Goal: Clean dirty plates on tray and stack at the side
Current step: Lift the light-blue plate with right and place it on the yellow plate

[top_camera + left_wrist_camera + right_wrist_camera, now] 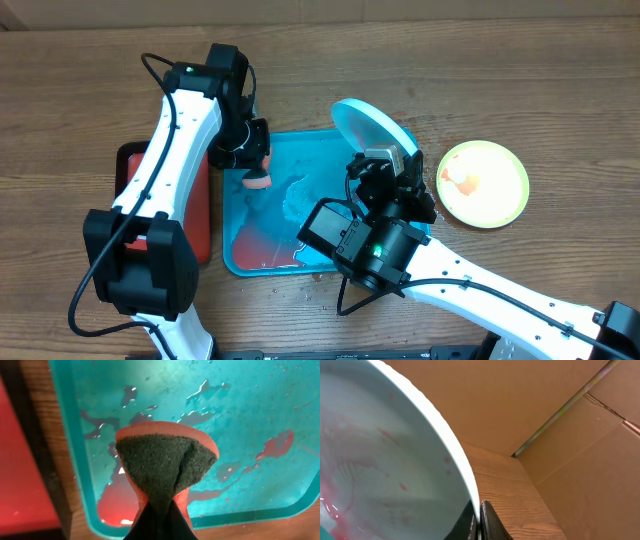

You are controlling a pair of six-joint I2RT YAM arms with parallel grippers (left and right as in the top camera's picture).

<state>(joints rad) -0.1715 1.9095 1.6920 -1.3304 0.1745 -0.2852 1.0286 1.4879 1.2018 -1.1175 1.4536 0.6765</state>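
Right pincer clamps cyan plate; left pincer squeezes sponge.

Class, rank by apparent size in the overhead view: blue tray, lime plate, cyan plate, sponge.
The blue tray
Then lime plate and cyan plate, unranked: the cyan one is tilted, raised, partly hidden
Smallest: sponge

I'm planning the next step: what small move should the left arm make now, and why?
Probably carry the sponge across to the cyan plate, held tilted by the right fingers; its face shows red smears and the sponge hangs apart.
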